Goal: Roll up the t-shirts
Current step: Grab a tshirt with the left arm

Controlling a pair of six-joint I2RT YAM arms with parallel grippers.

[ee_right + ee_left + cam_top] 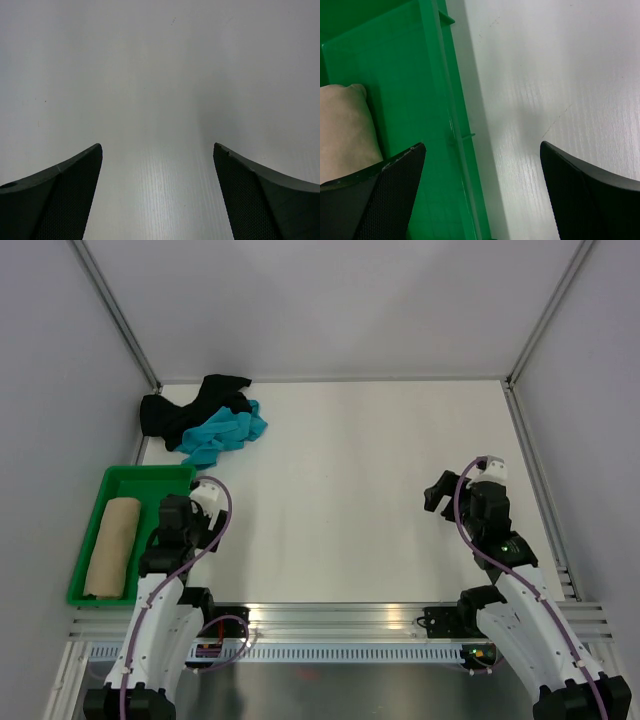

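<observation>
A beige-tan t-shirt (113, 545), rolled into a cylinder, lies in the left part of the green tray (150, 476); its end shows in the left wrist view (342, 130). A black t-shirt (190, 407) and a bright teal t-shirt (226, 430) lie crumpled together at the table's far left corner. My left gripper (187, 508) is open and empty above the tray's right rim (451, 115). My right gripper (440, 492) is open and empty over bare white table on the right.
The green tray sits at the near left table edge. Grey walls close the table at the back and sides. An aluminium rail (340, 620) runs along the near edge by the arm bases.
</observation>
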